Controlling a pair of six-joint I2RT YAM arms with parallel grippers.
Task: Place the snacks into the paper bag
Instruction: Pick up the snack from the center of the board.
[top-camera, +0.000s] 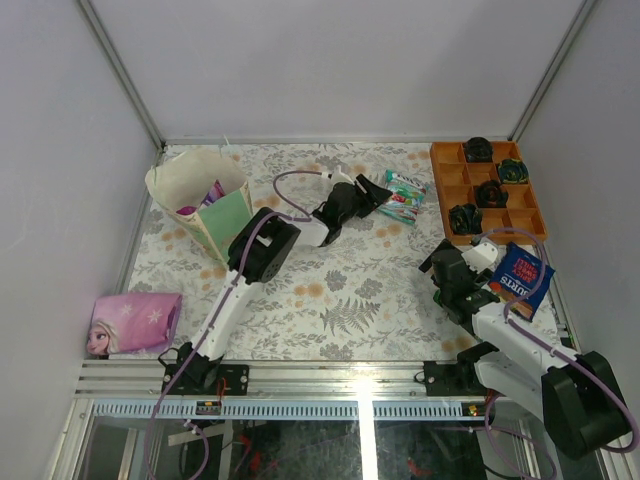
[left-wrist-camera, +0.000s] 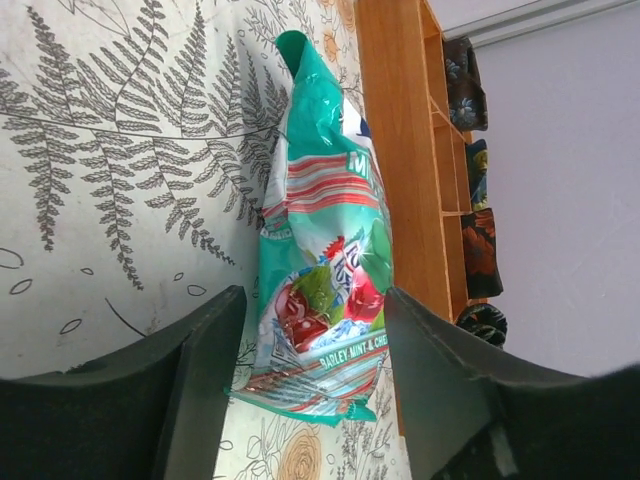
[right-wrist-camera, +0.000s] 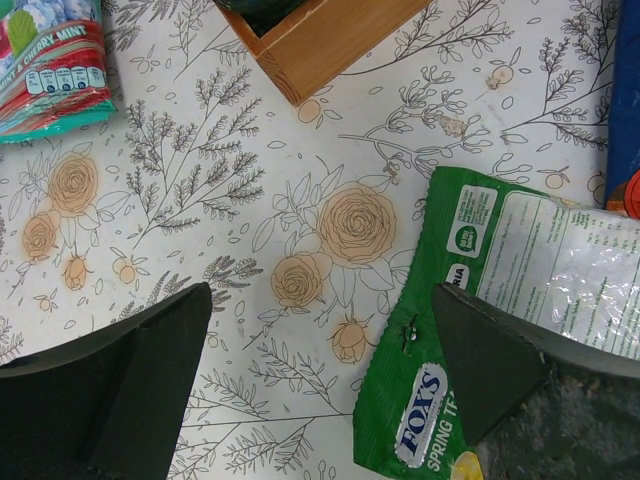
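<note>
- The left gripper (top-camera: 378, 194) reaches far across the floral table (top-camera: 350, 300) to the clear green-red sweets bag (top-camera: 404, 196), which lies flat just beside the orange tray (top-camera: 446, 172).
- In the left wrist view, the left gripper (left-wrist-camera: 315, 330) has its jaws apart, one finger (left-wrist-camera: 205, 370) on each long side of the sweets bag (left-wrist-camera: 325, 270). Each finger is just beside an edge of the bag; whether they touch it cannot be told. The packet is still flat on the cloth.
- The right gripper (top-camera: 447, 276) sits low at the right side of the table, next to the blue BURTS crisp bag (top-camera: 521, 277).
- From the right wrist, the right gripper (right-wrist-camera: 320, 300) has its jaws spread wide and holds nothing. A green FOX'S packet (right-wrist-camera: 480, 300) lies on the cloth, partly under one finger (right-wrist-camera: 490, 350).
- The paper bag (top-camera: 228, 215) stands upright at the far left of the table, mouth open, with a magenta bag (top-camera: 213, 190) showing inside.
- A flat pink cartoon-girl item (top-camera: 132, 322) lies at the near left corner.
- Dark round objects (top-camera: 490, 192) sit in several compartments of the tray.
</note>
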